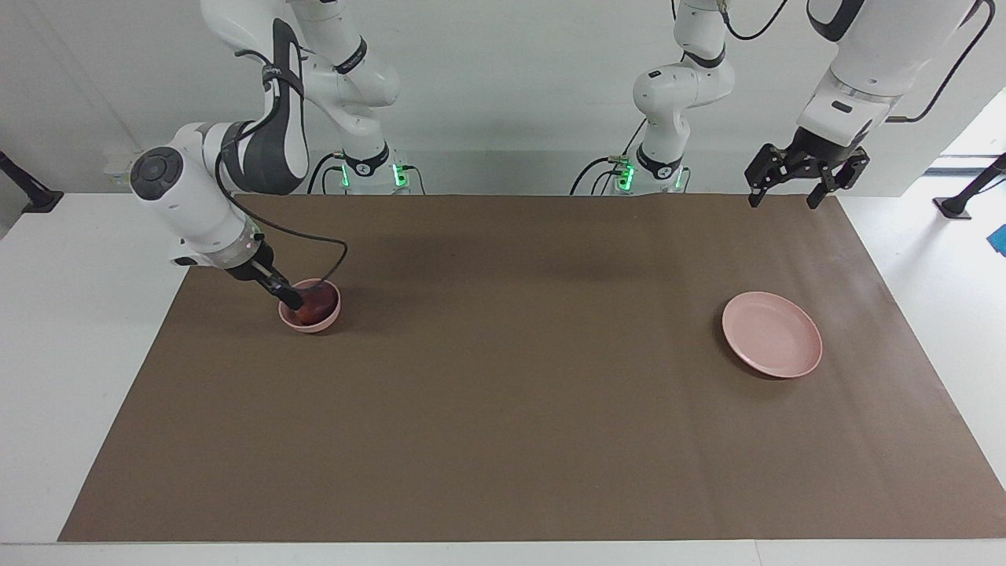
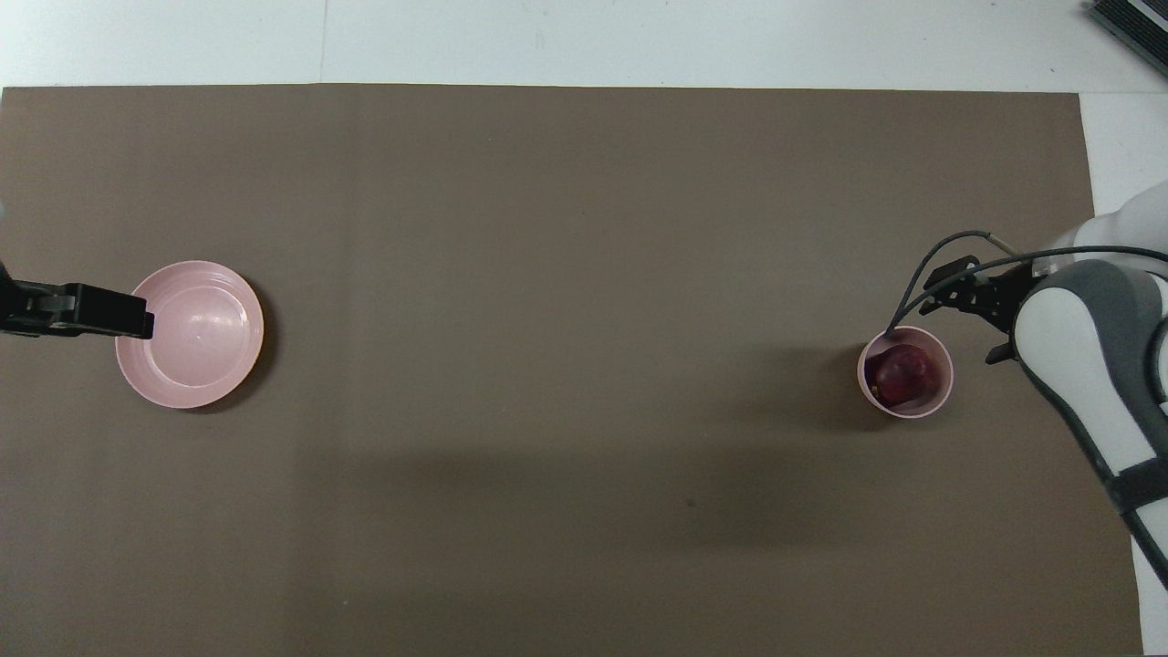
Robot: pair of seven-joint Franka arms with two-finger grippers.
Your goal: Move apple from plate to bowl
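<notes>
The dark red apple [image 1: 314,306] lies inside the small deep pink bowl [image 1: 328,321] toward the right arm's end of the table; the overhead view shows the apple [image 2: 903,374] within the bowl's rim [image 2: 947,383]. My right gripper [image 1: 288,297] is raised near the bowl, clear of the apple. The flat pink plate [image 1: 772,344] sits bare toward the left arm's end and also shows in the overhead view [image 2: 196,351]. My left gripper [image 1: 786,196] hangs open and empty, high over the left arm's end of the mat; the arm waits.
A brown mat [image 1: 503,377] covers the table, with white table surface [image 1: 71,330] around it. Nothing else lies on the mat between bowl and plate.
</notes>
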